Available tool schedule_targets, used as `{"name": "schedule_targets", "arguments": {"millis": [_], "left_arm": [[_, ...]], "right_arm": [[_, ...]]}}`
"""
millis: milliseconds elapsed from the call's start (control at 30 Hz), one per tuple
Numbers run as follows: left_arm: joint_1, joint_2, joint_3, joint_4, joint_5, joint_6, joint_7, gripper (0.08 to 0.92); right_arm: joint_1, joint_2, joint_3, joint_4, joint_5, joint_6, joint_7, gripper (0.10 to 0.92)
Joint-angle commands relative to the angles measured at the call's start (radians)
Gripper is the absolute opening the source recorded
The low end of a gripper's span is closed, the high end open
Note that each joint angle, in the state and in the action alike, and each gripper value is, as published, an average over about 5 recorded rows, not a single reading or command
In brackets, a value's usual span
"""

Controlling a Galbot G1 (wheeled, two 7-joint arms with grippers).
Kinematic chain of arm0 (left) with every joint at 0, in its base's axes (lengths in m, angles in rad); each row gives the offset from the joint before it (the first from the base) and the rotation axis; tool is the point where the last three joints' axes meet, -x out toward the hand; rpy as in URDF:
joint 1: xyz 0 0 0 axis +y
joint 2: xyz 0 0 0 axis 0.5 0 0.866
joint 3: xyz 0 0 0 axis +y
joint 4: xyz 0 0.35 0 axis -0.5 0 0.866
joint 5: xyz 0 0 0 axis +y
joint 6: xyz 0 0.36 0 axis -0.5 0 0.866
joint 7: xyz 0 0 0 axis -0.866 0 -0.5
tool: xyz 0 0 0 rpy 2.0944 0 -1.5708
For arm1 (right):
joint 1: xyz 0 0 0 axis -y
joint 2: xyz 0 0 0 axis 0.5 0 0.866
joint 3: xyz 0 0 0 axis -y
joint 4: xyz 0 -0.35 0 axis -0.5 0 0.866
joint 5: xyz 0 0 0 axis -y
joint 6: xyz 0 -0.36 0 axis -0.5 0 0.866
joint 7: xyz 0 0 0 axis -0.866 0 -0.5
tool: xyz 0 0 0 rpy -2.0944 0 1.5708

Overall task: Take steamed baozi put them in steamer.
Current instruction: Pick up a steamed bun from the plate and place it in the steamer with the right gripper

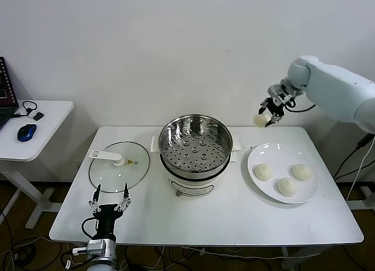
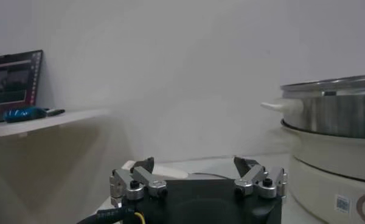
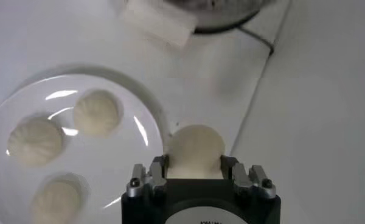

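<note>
My right gripper (image 1: 266,116) (image 3: 195,163) is shut on one cream-white steamed baozi (image 1: 260,120) (image 3: 195,151), held in the air above the table's back right, between the steamer and the plate. Three more baozi (image 1: 263,172) (image 1: 301,172) (image 1: 287,187) lie on the white plate (image 1: 261,155); the right wrist view looks down on them (image 3: 97,112) (image 3: 34,141) (image 3: 56,198). The shiny steamer (image 1: 195,144) with its perforated floor stands empty at the table's middle. My left gripper (image 1: 109,199) (image 2: 194,165) is parked low at the front left, fingers spread open and empty.
A round glass lid (image 1: 119,165) with a white handle lies left of the steamer. A side table (image 1: 50,122) at the far left carries a blue mouse (image 1: 26,132). The steamer's pot base (image 2: 334,158) rises close beside the left gripper. A wall stands behind the table.
</note>
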Motion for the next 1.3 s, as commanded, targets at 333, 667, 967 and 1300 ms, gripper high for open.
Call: {"name": "schedule_targets", "arguments": {"millis": [333, 667, 967, 1300], "left_arm": [[0.006, -0.005, -0.006, 0.002, 0.006, 0.002, -0.002, 0.823], [0.011, -0.006, -0.017, -0.002, 0.006, 0.000, -0.004, 0.823], [0.013, -0.008, -0.022, -0.006, 0.005, 0.000, -0.004, 0.823], [0.015, -0.009, -0.022, 0.001, 0.006, -0.005, -0.004, 0.823]], "right_arm": [[0.013, 0.219, 0.066, 0.110, -0.340, 0.293, 0.192, 0.585], [-0.060, 0.392, 0.085, -0.077, -0.426, 0.415, 0.226, 0.604], [-0.135, 0.423, 0.103, -0.126, -0.449, 0.428, 0.225, 0.635], [-0.202, 0.444, 0.129, -0.216, -0.487, 0.449, 0.234, 0.636]]}}
